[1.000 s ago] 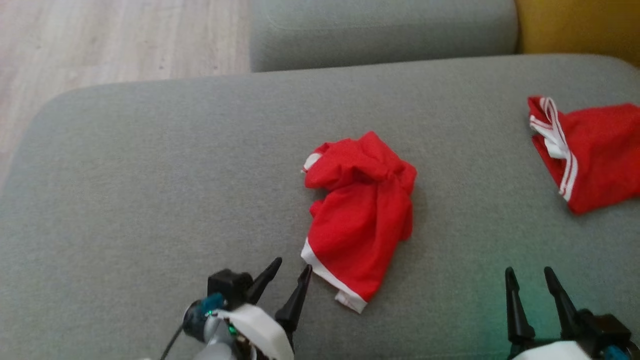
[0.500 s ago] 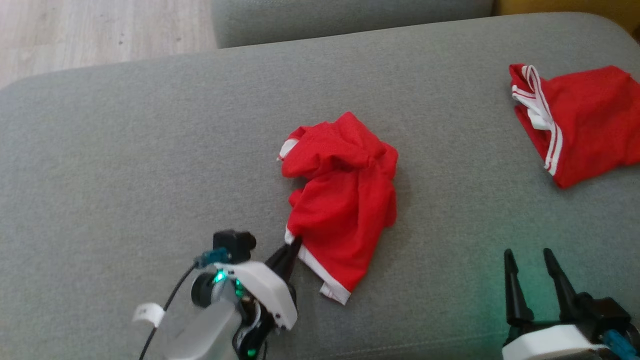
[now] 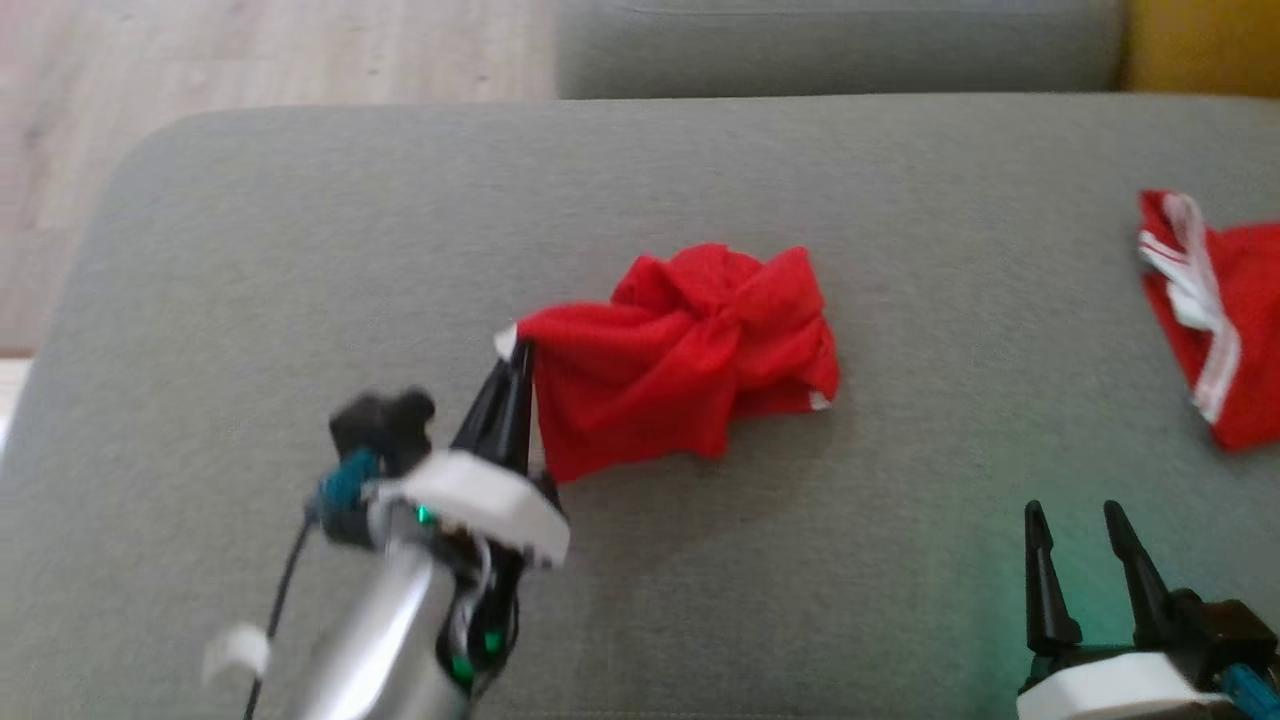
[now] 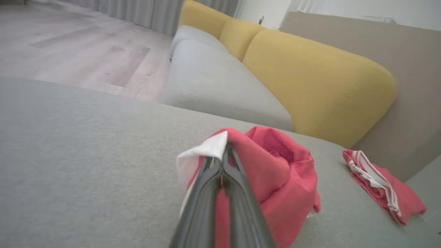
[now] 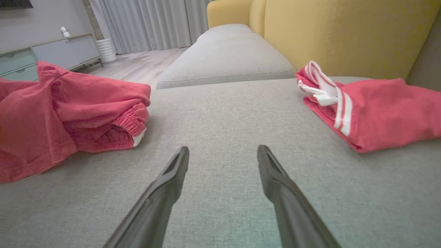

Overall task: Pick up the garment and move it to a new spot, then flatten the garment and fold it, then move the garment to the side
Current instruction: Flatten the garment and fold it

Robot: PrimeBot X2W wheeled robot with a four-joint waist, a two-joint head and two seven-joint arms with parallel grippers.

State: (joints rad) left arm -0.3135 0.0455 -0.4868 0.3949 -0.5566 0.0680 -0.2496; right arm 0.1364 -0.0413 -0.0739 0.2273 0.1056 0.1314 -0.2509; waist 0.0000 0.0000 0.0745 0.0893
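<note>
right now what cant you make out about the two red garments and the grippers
- Crumpled garment: its full shape, head view, hidden by its own bunched folds.
- Second garment: right part, head view, cut off by the right edge.
- Left gripper: wrist detail, head view, motion blur.
- Right gripper: its base, head view, cut off by the bottom edge.

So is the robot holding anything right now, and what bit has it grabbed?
The left gripper is shut on the crumpled red garment, pinching its white-trimmed corner. The right gripper is open and holds nothing.
</note>
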